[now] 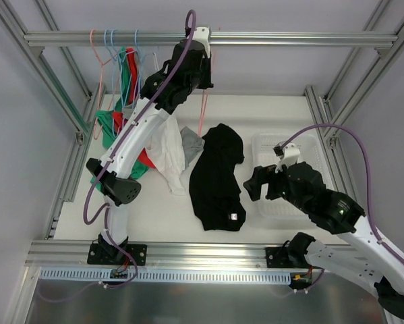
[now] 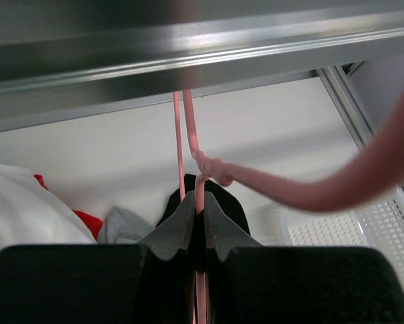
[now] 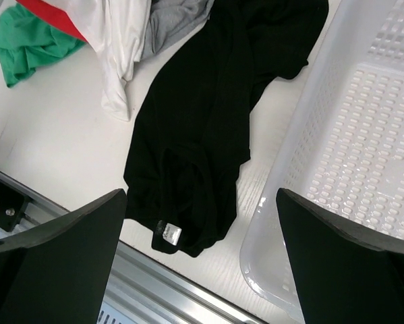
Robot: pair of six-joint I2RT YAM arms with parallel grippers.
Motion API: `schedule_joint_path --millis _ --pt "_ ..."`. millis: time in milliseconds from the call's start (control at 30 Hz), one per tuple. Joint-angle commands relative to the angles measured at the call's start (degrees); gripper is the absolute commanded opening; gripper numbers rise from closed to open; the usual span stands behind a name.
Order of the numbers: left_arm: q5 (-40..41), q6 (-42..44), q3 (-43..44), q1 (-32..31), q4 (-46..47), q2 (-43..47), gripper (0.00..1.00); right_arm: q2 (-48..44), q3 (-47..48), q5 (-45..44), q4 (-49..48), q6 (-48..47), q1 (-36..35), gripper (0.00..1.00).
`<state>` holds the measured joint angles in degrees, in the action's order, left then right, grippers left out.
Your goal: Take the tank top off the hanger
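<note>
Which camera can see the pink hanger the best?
The left wrist view. There the pink hanger is close up in the middle, its wire pinched in the left gripper. The top external view shows it only as a thin pink line hanging below that gripper. The right wrist view does not show it.

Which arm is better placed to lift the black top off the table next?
Right, probably: the right gripper hangs open above the black top, while the left gripper is shut on the pink hanger.

A robotics lab cell: bare aluminium framing [image 1: 255, 38] just above the left gripper [image 2: 197, 206], white bench [image 1: 161, 209] below it (plain grey walls [image 1: 13, 135] around).
</note>
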<state>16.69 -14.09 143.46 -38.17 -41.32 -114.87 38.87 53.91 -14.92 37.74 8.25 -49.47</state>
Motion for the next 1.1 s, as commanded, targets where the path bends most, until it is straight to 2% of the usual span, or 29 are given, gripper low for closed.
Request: schedule_joint_path --millis 0,200,333,400,467,667,1067 --pt "-3.15 0.29 -2.64 0.29 2.74 2.36 0.00 1.46 -1.87 1.73 -3.10 -1.39 0.08 0.99" --pt "-3.77 -1.38 -11.00 0.12 2.74 6.05 0.00 8.31 -2.06 3.23 -6.27 -5.87 0.34 0.99" --pt "-2.72 -1.91 -13.99 -0.32 2.74 9.66 0.06 20.24 1.54 4.63 -6.62 -7.72 1.22 1.00" --pt "-2.10 -1.21 -14.00 -0.24 2.74 10.81 0.00 23.43 3.13 5.86 -8.11 -7.81 1.83 0.99" --pt "-2.18 -0.86 -12.77 0.11 2.74 10.37 0.00 26.76 3.92 8.41 -10.31 -7.37 2.36 0.99" --pt "-3.77 -0.15 -13.56 0.82 2.65 10.46 0.00 29.86 4.36 12.19 -14.00 -6.32 2.28 1.00" --pt "-5.79 -1.38 -4.86 0.73 4.40 10.28 0.00 31.09 4.27 12.46 -14.09 -6.67 2.63 0.99"
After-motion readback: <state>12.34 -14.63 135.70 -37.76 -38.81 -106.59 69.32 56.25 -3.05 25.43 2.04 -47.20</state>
